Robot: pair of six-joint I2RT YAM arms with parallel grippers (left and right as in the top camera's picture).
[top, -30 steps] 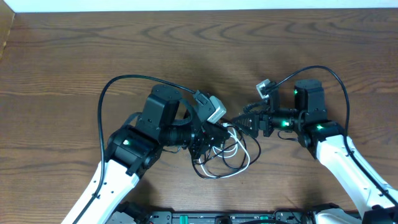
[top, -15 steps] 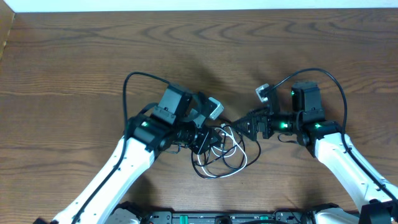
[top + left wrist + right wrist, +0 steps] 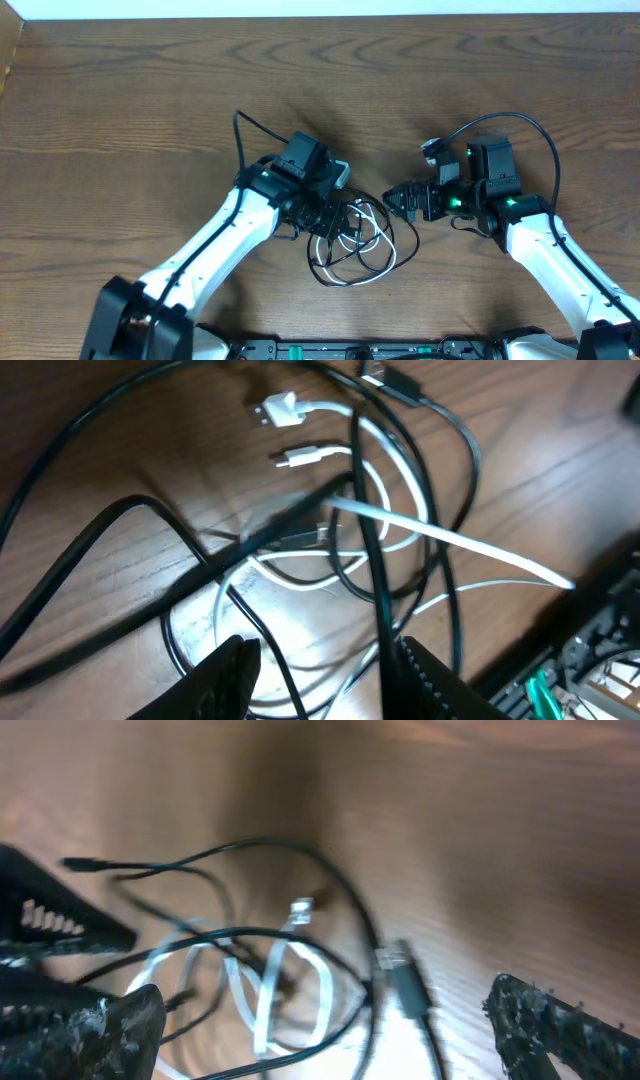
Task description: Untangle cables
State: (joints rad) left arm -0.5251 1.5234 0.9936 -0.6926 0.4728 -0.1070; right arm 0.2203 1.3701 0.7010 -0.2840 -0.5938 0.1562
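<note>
On a dark wood table (image 3: 150, 100), the left arm (image 3: 215, 245) reaches from the lower left of the overhead frame toward the centre. Its left gripper (image 3: 340, 218) sits low over the left edge of the cables (image 3: 362, 250). In the left wrist view its fingers (image 3: 232, 670) stand apart at the bottom of the frame. A black cable (image 3: 369, 540) runs down between them, close to the right-hand one; whether it touches either finger cannot be told.

The cables lie in one loose tangle on the table, just below the centre of the overhead frame and between the two grippers. Black loops cross over and under a white cable (image 3: 450, 546). Two white plugs (image 3: 282, 408) rest side by side on the wood at the upper left of the left wrist frame, and a black plug (image 3: 385, 375) lies at its top edge.

Just right of the tangle hangs the right gripper (image 3: 395, 200). Its fingers (image 3: 95, 1030) are spread wide toward the two lower corners of its wrist frame and grip nothing, with the blurred cable loops lying on the table ahead of them. The right arm (image 3: 545, 245) comes in from the lower right of the overhead frame, and a thick black wire (image 3: 520, 118) arches over it.
</note>
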